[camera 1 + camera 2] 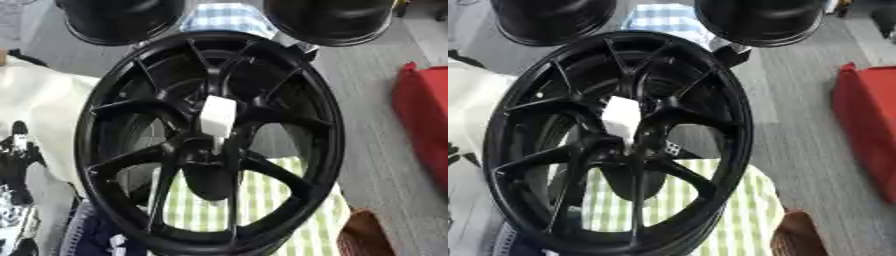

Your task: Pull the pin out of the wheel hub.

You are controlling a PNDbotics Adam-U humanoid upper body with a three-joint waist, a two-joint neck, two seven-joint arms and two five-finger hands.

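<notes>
I see no hand of mine in either eye view, so I cannot tell if the fingers are wide, narrow or holding something, and I must give places from the wheel instead. The black wheel [331,135] lies flat, face up, and fills the middle of the view with its spokes toward me. The pin [217,116] has a white blocky head, and it sits in the hub [203,152] where the spokes meet; below the head a thin pale shaft goes down into the hub. Just under the hub, between the near spokes, there is a dark oval shape [208,184], and I cannot tell what it is. Under the near part of the wheel lies a green checked cloth [267,200]. Beyond the wheel two black round things [122,20] [328,20] touch its far edge or nearly so, with a blue checked cloth [223,17] between them. A red thing [424,117] lies well apart on the right, and a white printed cloth [35,100] is on the left.
</notes>
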